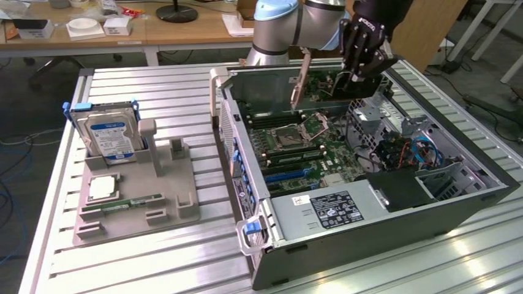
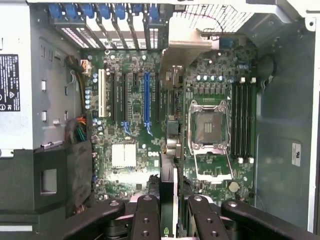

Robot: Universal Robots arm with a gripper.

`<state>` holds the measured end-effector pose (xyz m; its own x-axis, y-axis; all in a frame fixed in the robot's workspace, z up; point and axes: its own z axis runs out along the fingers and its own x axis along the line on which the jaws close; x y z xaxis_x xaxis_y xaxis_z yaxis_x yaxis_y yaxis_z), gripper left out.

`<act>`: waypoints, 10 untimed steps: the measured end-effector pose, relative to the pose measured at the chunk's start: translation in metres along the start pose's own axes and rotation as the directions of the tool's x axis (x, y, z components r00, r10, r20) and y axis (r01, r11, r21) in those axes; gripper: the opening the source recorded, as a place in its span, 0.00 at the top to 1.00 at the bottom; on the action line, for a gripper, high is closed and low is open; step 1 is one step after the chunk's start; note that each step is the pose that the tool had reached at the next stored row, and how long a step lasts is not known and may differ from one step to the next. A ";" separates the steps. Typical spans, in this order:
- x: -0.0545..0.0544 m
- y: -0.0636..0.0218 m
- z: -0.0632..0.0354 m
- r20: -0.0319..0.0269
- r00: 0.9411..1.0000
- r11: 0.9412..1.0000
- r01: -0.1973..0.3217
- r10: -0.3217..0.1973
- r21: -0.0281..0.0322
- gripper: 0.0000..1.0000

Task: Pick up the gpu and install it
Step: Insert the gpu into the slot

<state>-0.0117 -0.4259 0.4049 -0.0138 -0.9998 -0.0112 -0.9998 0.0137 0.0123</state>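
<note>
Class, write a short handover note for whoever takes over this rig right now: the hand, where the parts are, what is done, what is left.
Hand: shut on the graphics card, which sits edge-on between its fingers.
Card: in the air over the open computer case, above the motherboard, with its metal bracket toward the exterior view's left.
Done: card picked up and held over the case.
Left: card not yet seated; the long blue slot is empty.

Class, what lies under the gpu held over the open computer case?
Under the gpu, gripped by the gripper, lies the motherboard: blue slot, open processor socket. The card's edge hides a strip of board.
</note>
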 end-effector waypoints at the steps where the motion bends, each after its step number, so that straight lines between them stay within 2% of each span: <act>1: 0.000 0.0012 0.0001 0.000 1.000 1.000 0.000 0.000 0.009 0.74; 2: 0.000 0.0024 0.0004 0.000 1.000 1.000 0.000 0.000 0.020 0.74; 6: 0.000 0.0085 0.0014 0.001 1.000 0.997 0.001 -0.001 0.072 0.74; 8: 0.000 0.0103 0.0022 0.002 1.000 0.996 0.001 -0.001 0.087 0.74; 9: 0.000 0.0109 0.0030 0.002 1.000 0.996 0.001 -0.001 0.091 0.74; 10: 0.000 0.0116 0.0034 0.006 1.000 0.996 0.001 -0.001 0.094 0.74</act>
<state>-0.0233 -0.4262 0.4017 -0.0124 -0.9998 -0.0169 -0.9966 0.0138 -0.0814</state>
